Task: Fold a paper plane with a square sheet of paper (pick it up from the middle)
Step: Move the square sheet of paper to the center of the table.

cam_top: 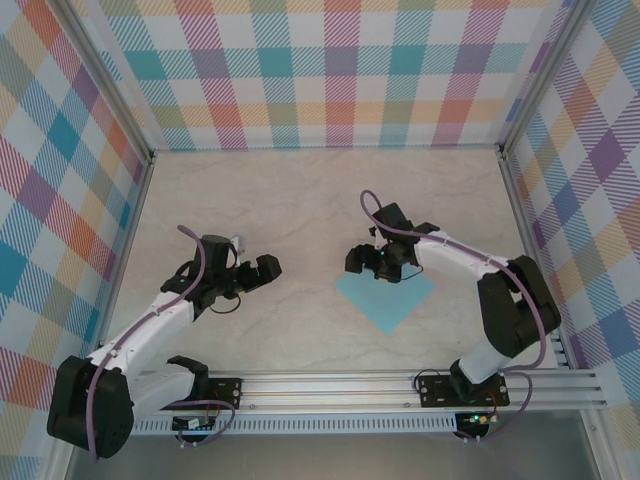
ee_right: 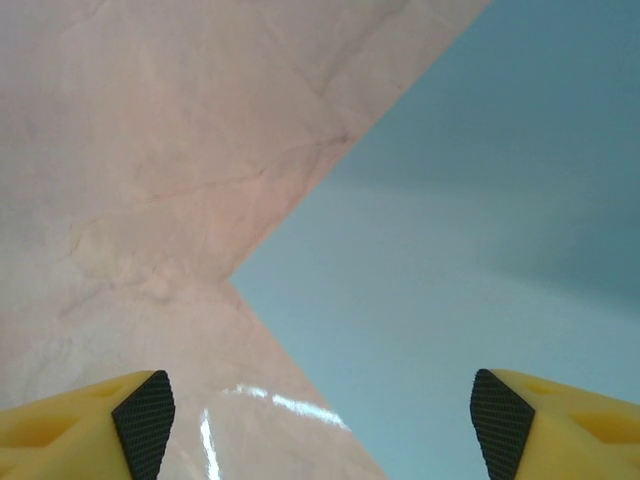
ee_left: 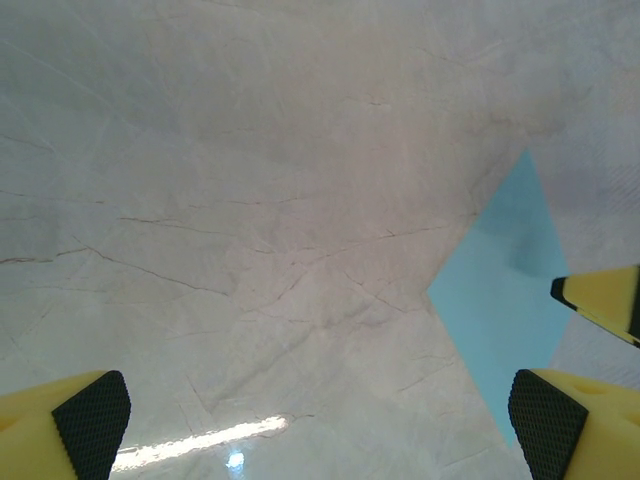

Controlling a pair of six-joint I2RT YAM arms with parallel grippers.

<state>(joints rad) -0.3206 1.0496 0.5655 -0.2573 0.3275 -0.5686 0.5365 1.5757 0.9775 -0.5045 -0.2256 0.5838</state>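
- The thin, light blue square sheet of paper (cam_top: 388, 298) lies flat on the pale marbled table (cam_top: 300, 200). It is turned corner-on like a diamond and sits right of centre, in front of the right arm. No crease shows in it, so I judge the folding has not begun.
- The right gripper (cam_top: 360, 262) hangs low over the sheet's upper-left edge. Its wrist view shows its yellow, black-padded fingers (ee_right: 140, 420) spread wide with nothing between them. One is above bare table and the other above the blue paper, straddling the sheet's left corner.
- That placement looks meant for catching an edge or corner. The task asks for a pick from the middle, so the gripper probably needs to move further inward first. Whether the pads touch the paper, I cannot tell.
- The left gripper (cam_top: 262, 270) is fully spread and empty. It is poised over bare table to the left of the sheet, pointing towards it.
- It seems parked there to stay clear while remaining close enough to pin or press the paper once a fold starts.
- A flat, thin sheet on a smooth table gives the fingers little to catch, so it may slide.
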